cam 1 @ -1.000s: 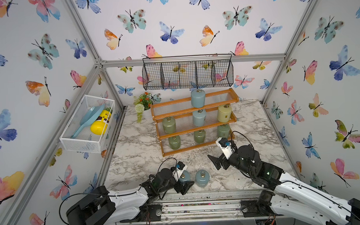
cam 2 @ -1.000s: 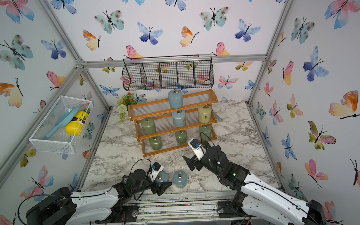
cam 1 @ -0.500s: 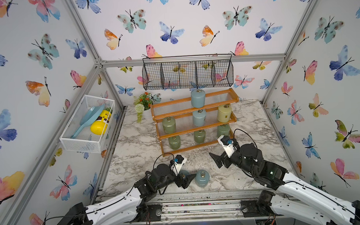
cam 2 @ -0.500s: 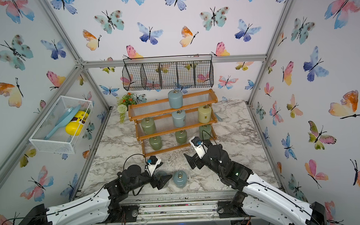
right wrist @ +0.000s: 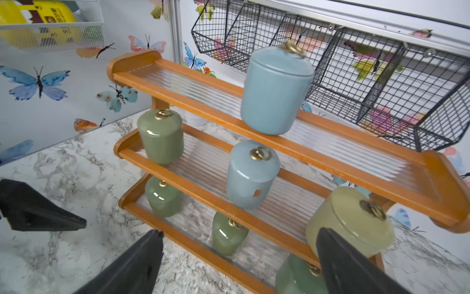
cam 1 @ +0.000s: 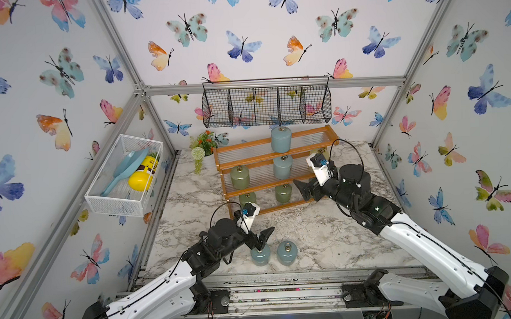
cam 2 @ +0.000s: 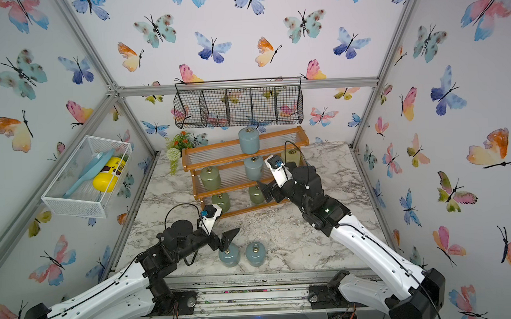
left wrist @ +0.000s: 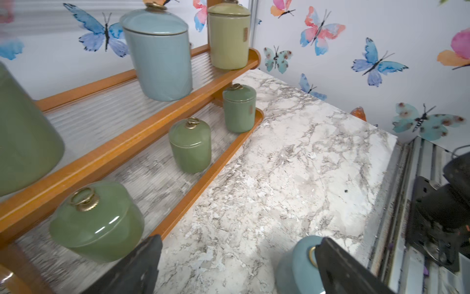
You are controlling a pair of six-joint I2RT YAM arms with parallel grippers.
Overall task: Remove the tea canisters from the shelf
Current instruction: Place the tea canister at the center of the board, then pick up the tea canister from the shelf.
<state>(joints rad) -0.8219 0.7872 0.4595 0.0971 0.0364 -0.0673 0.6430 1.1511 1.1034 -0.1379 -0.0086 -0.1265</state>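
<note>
Currently, your table point(cam 1: 324, 231) carries the shelf point(right wrist: 330, 166) with seven tea canisters point(cam 1: 281, 140) aboard; two blue ones point(cam 1: 286, 252) stand up front, evidently offloaded. Above one, your left claw point(cam 1: 261, 239) gapes, holding nothing. Likewise apart, your right claw point(cam 1: 305, 190) faces the shelf's blue canisters, one presumably next.

Your marble desk point(cam 1: 324, 231) carried the shelf point(cam 1: 248, 161) at the back, a plant point(cam 1: 202, 146) by it, and 2 blue canisters point(cam 1: 260, 255) up front. Top tier held 1 blue canister point(right wrist: 276, 91); mid had a green one point(right wrist: 160, 137), blue one point(right wrist: 250, 175), yellow one point(right wrist: 348, 221); btm had 3 green canisters point(right wrist: 227, 236).
</note>
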